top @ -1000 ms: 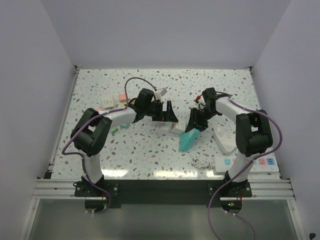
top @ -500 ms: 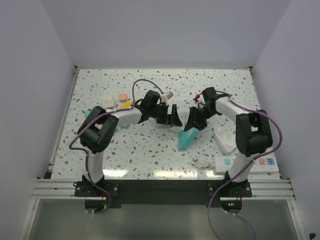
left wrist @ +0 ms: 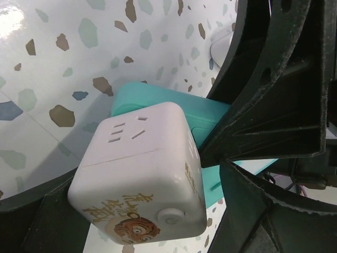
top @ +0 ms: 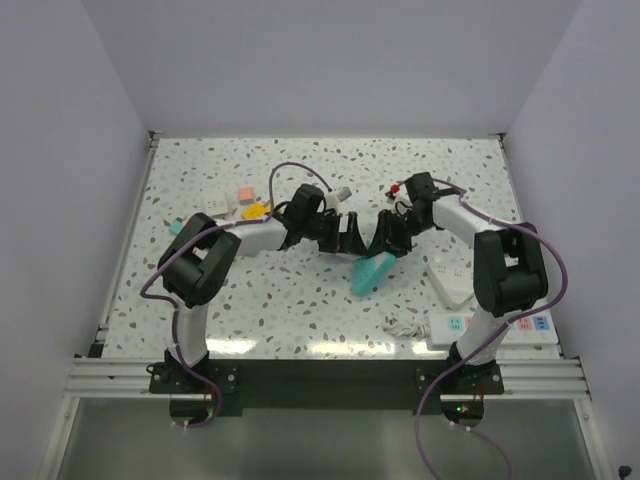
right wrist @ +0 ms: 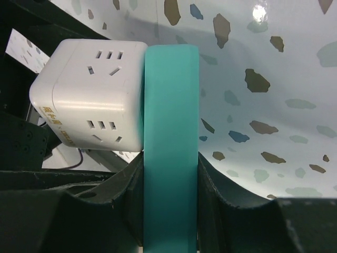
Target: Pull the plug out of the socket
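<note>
Clamping teal plug [right wrist: 171, 132], right end effector [right wrist: 169, 179]; left end effector [top: 348, 238] apart around cube socket [left wrist: 139, 168].

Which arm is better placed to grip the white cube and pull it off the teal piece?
Left. Its open end effector brackets the white cube, while the right end effector is clamped on the teal piece.

The left gripper [top: 347, 236] has travelled to the right and now stands just beside the right gripper [top: 385, 240], its jaws wide around the white cube adapter [left wrist: 139, 171]. The teal strip [top: 372, 272] seems turned a little, though the top view shows it only small.
</note>
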